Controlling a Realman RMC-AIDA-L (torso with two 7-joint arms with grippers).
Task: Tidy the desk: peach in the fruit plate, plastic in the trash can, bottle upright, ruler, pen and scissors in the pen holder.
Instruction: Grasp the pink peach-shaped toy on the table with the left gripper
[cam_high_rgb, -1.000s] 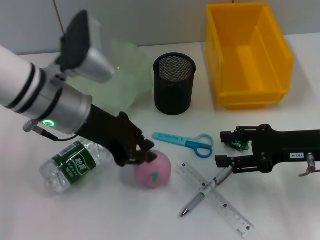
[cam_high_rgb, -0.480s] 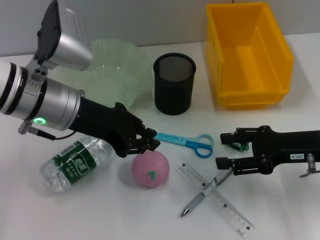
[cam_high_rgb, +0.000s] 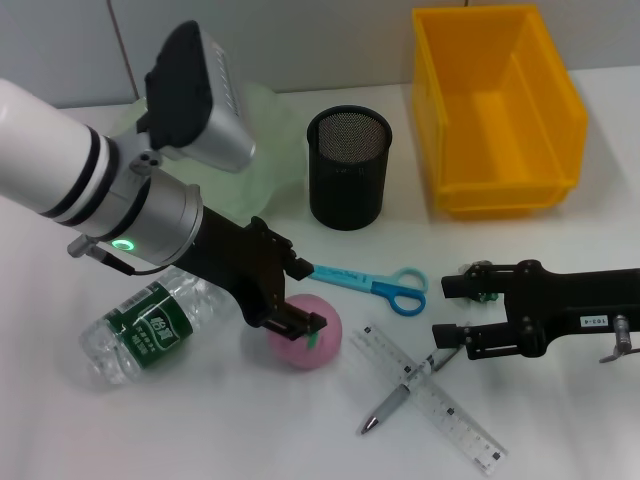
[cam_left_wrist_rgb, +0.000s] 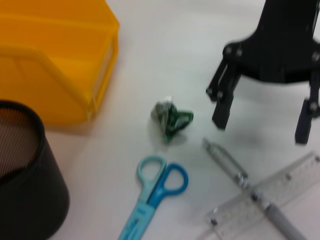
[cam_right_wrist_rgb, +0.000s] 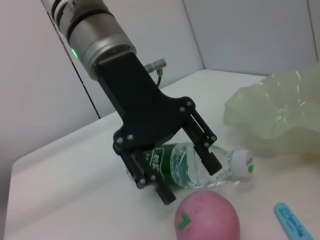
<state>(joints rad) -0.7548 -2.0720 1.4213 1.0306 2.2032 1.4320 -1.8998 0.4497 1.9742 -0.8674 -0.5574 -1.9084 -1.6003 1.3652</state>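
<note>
Left gripper (cam_high_rgb: 297, 297) lowered, fingers just above peach (cam_high_rgb: 312, 338).

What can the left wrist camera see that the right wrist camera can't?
Only the left wrist view shows the yellow bin, the black mesh pen holder, the crumpled green plastic, the pen, the ruler and the right claw, open, just past the plastic.

Only the right wrist view shows the pink peach, the water bottle lying on its side, the pale green fruit plate and the left claw, open just above the peach.

Both show the white table and the blue scissors.
</note>
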